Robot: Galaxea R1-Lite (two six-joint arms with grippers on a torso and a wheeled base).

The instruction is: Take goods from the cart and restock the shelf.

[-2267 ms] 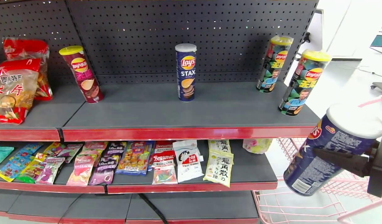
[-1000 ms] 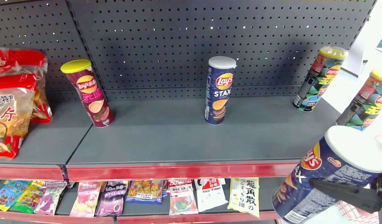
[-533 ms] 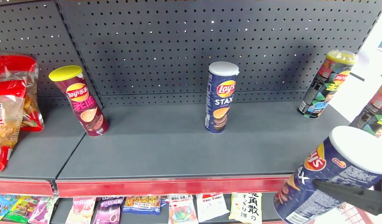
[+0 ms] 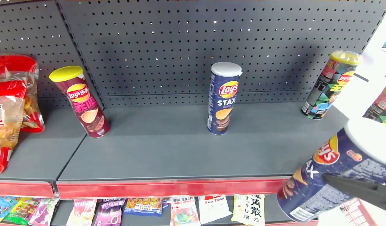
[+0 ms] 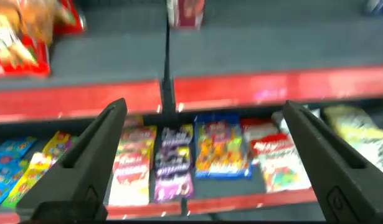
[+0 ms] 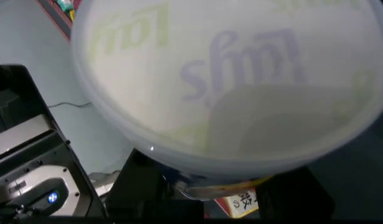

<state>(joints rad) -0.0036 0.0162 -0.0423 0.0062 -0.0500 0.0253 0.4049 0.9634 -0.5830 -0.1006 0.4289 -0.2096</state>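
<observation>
The right gripper (image 4: pixel 353 188) has its fingers closed across the middle of the blue can (image 4: pixel 334 163). The can hangs tilted just off the right front corner of the shelf (image 4: pixel 180 150), its white lid (image 6: pixel 235 81) uppermost, not yet over the board. I judge it a light, stiff cardboard tube with a glossy, slippery wrap. A mid-body hold suits it, firm without denting and well clear of the pliable lid. The wrap carries a round red-and-yellow logo, large white letters, and fine print with a barcode near the base. A matching can (image 4: pixel 223 99) stands upright mid-shelf, likely marking its row. The left gripper (image 5: pixel 200 162) has its fingers spread wide, holding nothing, in front of the snack packets (image 5: pixel 219 152) on the lower tier.
</observation>
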